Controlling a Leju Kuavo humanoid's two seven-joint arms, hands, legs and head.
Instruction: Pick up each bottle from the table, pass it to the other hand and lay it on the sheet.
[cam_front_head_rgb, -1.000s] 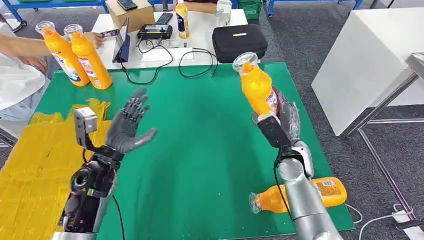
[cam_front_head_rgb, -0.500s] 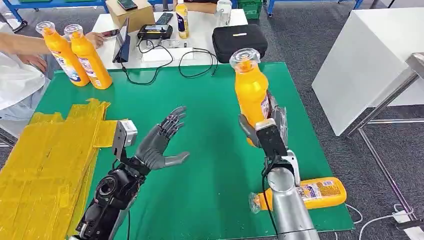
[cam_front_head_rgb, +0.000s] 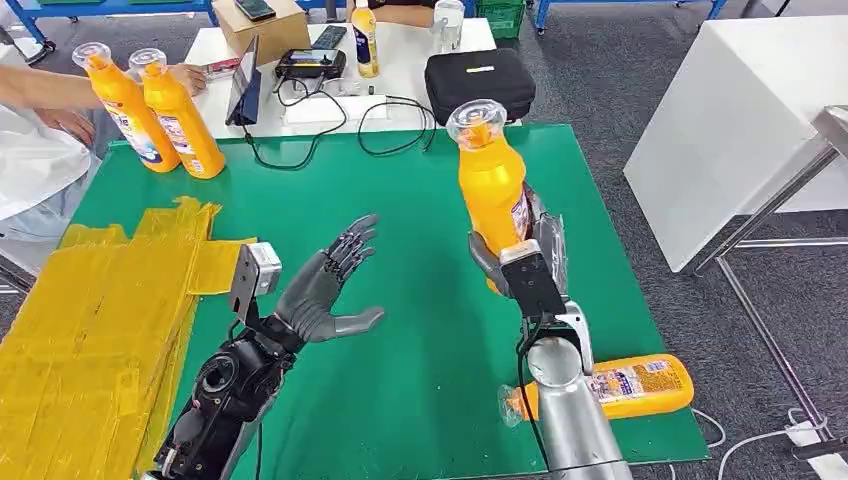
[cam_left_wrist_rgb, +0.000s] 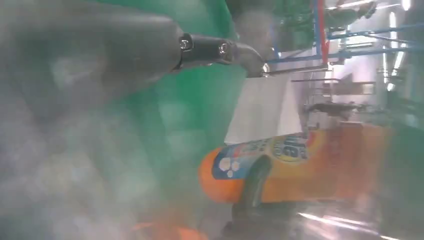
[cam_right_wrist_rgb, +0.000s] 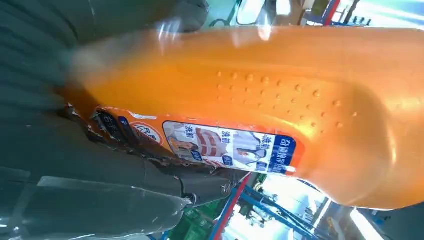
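My right hand (cam_front_head_rgb: 520, 252) grips an orange bottle (cam_front_head_rgb: 490, 180) by its lower body and holds it upright above the green mat; close up, the bottle (cam_right_wrist_rgb: 260, 105) shows its blue and white label. My left hand (cam_front_head_rgb: 320, 290) hovers open over the mat, palm toward the bottle, a short gap from it. The held bottle (cam_left_wrist_rgb: 295, 170) appears blurred past the left hand's fingers (cam_left_wrist_rgb: 210, 50). A second orange bottle (cam_front_head_rgb: 620, 385) lies on its side at the mat's near right corner. Two more bottles (cam_front_head_rgb: 165, 110) stand at the far left. The yellow sheet (cam_front_head_rgb: 90, 320) covers the mat's left side.
A person's arm (cam_front_head_rgb: 50, 85) reaches in at the far left beside the standing bottles. Behind the green mat (cam_front_head_rgb: 400, 250), a white table holds a black case (cam_front_head_rgb: 478, 82), cables, a tablet, a cardboard box and a small bottle (cam_front_head_rgb: 364, 40). Another white table (cam_front_head_rgb: 740, 110) stands to the right.
My left hand has swung right from beside the sheet toward the middle of the mat. My right hand has carried the bottle left and tipped it upright. The gap between them has narrowed.
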